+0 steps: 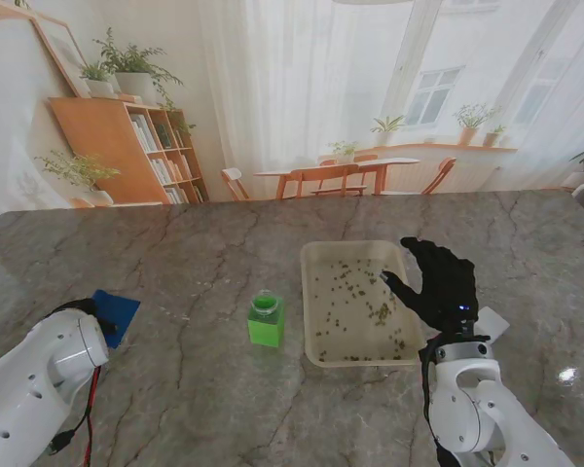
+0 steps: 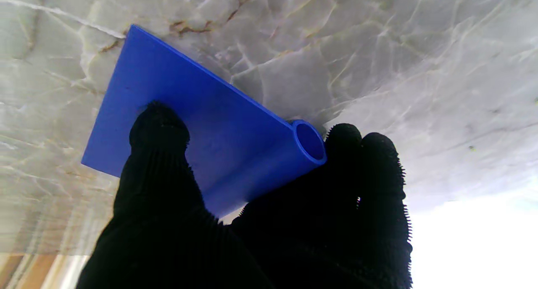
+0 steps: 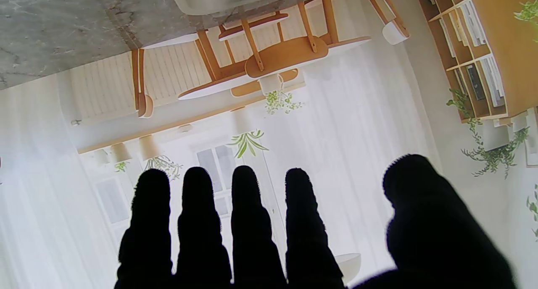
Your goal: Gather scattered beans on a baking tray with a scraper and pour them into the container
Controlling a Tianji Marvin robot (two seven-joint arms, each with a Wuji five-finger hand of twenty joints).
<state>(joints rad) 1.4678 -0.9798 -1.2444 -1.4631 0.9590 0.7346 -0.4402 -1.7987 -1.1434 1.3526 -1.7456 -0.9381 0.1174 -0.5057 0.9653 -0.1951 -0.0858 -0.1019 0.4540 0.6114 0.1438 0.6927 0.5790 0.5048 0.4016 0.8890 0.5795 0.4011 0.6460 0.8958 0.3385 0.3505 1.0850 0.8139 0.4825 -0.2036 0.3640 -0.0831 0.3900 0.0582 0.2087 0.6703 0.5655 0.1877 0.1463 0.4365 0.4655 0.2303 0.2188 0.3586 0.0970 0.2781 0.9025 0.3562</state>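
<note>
Left hand [image 2: 252,222] pinching blue scraper [image 2: 201,133] at the tabletop's [image 1: 195,253] left edge, grip clear only at wrist, right hand [image 1: 440,284] spread, empty, over tray [image 1: 316,255] of beans [image 1: 355,292], green container [image 1: 266,321] just left of tray.

From the stand, the left hand [image 1: 78,307] is all but hidden behind its own white forearm, which covers part of the blue scraper [image 1: 115,314] too. The beans [image 1: 355,292] are specks, too small to count. The right hand [image 1: 440,285] blocks the baking tray [image 1: 316,255] rim's right edge. The right wrist view clips the tray to one corner.
</note>
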